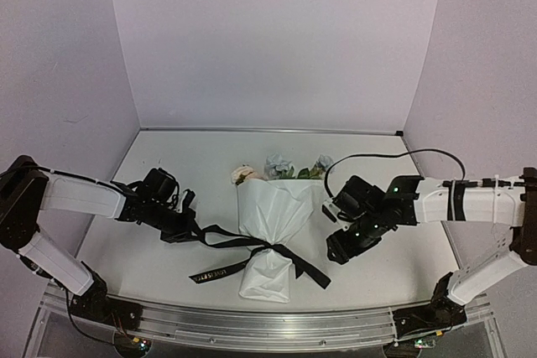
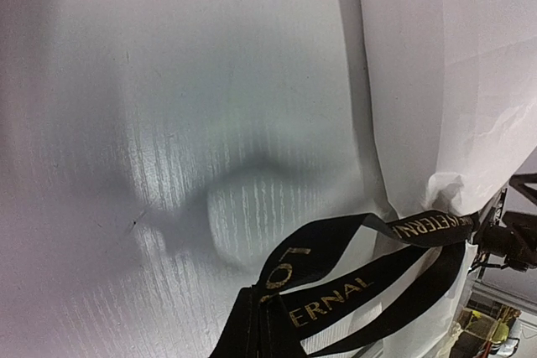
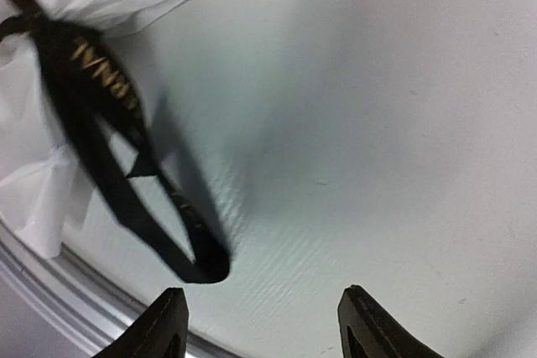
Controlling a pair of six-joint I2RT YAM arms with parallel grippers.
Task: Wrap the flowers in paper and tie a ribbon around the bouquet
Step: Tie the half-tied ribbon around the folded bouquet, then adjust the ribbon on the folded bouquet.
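**Left gripping, right open**

Pinches one loop of the long, narrow black ribbon with pale gold lettering (image 2: 331, 306) in closed left fingers (image 1: 178, 230), drawn towards the waist of the white paper-cone bouquet (image 1: 273, 207). Spreads right fingers (image 3: 172, 329) wide and empty, just short of a loose ribbon loop. Lies mid white worktop (image 1: 168, 165), ribbon wrapped round, cream and pale blue blooms (image 1: 245, 174) towards the far wall.

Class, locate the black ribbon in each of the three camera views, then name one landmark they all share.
Top external: ribbon lower centre, tied round the white paper near its narrow end.
Left wrist: lower right, strands rising from the bottom edge.
Right wrist: upper left, looping down toward bottom centre.
Shared landmark: the paper pinched under the tie.
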